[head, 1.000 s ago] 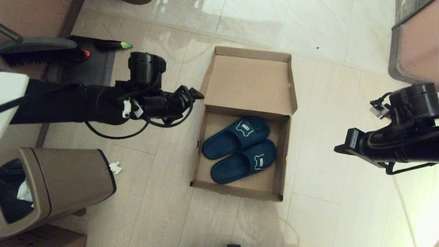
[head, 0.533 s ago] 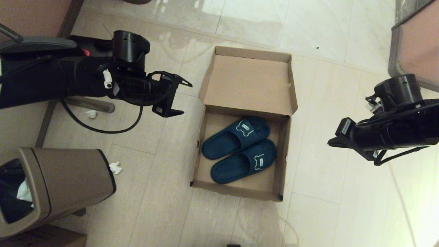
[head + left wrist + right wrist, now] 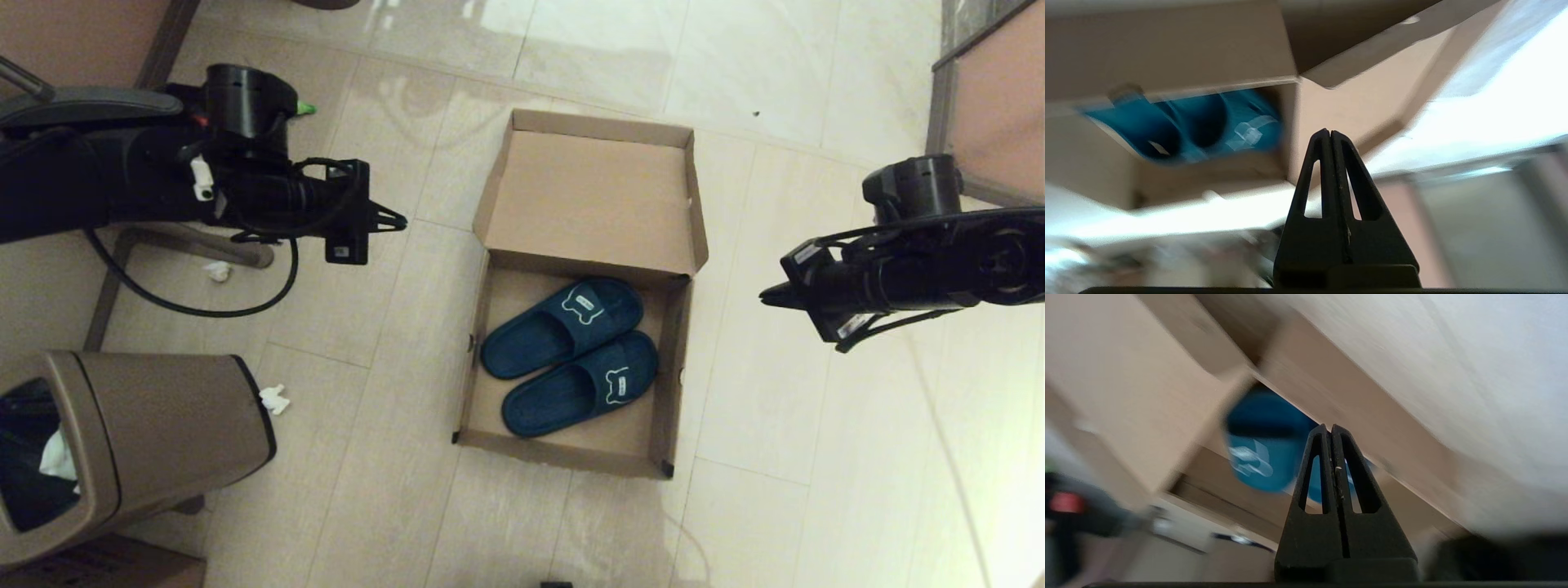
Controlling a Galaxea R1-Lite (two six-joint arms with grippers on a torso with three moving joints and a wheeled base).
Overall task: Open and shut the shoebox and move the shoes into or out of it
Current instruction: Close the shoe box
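You have one shoebox point(image 3: 588, 204) lying open on the tiled floor point(image 3: 392, 457), its lid folded back flat on the far side, and two shoes point(image 3: 571, 355) inside the tray: a pair of dark blue slippers side by side, touching along their length, each with one pale bear mark on the strap. Your left end effector point(image 3: 396, 219) hangs over the floor to the left of the lid, apart from the cardboard, with its two fingers point(image 3: 1331, 163) pressed together and nothing between them. Your right end effector point(image 3: 767, 296) hovers off the right side of the box, also clear of it, its two fingers point(image 3: 1331, 457) likewise clenched on nothing. Beyond that you can count one brown trash bin point(image 3: 155, 433) at the near left and one scrap of crumpled white paper point(image 3: 274, 398) on the floor near it; the other scrap point(image 3: 216, 270) lies under the left arm.
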